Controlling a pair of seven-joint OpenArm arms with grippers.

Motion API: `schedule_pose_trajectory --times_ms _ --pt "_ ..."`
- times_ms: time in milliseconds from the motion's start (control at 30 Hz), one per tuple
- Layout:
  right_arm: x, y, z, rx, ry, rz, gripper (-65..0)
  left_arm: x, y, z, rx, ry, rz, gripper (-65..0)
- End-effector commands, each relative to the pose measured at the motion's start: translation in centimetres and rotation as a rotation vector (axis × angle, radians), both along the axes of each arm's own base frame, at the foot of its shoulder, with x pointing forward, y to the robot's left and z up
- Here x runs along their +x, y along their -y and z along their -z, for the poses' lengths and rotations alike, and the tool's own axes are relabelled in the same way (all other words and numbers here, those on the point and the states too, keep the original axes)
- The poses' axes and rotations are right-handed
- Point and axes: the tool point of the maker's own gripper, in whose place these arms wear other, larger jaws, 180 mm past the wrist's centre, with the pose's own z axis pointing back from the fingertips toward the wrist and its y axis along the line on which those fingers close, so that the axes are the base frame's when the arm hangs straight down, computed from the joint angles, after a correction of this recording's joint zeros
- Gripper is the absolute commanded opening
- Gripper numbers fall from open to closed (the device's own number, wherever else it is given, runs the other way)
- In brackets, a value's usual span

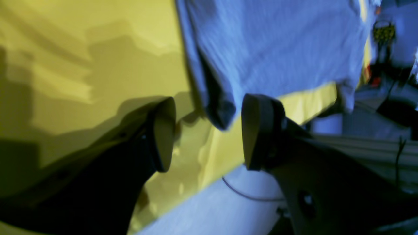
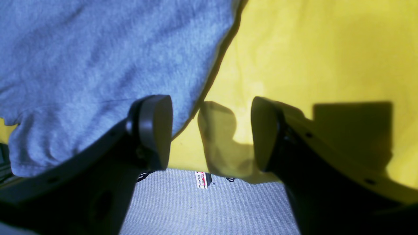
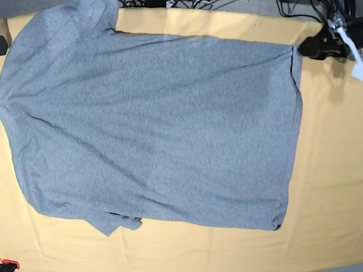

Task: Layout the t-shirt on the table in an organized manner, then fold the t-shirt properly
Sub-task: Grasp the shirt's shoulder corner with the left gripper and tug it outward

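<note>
table (image 3: 343, 176): pale yellow-orange cloth, wide | t-shirt (image 3: 155, 132): plain grey side up, spread flat left of centre, hem to the right | left gripper (image 1: 207, 132): fingers spread, shirt corner lying on the table, seen between them at far right edge | right gripper (image 2: 210, 132): fingers spread, straddling shirt edge

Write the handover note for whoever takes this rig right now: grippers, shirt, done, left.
Left gripper: open, empty, at the table's far edge by a flat-lying corner of the t-shirt.
Right gripper: open, empty, one finger over the shirt's edge, the other over bare table.
T-shirt: spread flat on the table, plain grey side up; one sleeve reaches the far edge, the near sleeve is slightly bunched.
Done: layout, roughly.
Left: smooth the near sleeve, then all folds.
</note>
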Motion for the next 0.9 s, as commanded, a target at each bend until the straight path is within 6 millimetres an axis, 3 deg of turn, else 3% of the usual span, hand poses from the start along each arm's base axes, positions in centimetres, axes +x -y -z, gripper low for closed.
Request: schedule_pose_trajectory --times_ms 0,200,700,867 --pt "0.6 0.3 -1.0 -0.020 0.033 -0.018 -25.8 -0.4 -0.5 -0.4 0.055 -0.006 0.048 -31.2" --pt "0.6 0.3 -1.0 -0.020 0.030 -0.019 -25.8 -0.1 0.7 -1.2 0.057 0.032 0.087 -31.2" --pt "0.6 0.3 -1.0 -0.020 0.029 -0.019 -25.8 -1.1 3.5 1.2 -0.004 0.005 0.049 -31.2" --pt "0.6 0.3 -0.9 -0.020 0.028 -0.019 -25.8 -1.5 3.1 2.2 0.048 -0.019 0.059 -31.3"
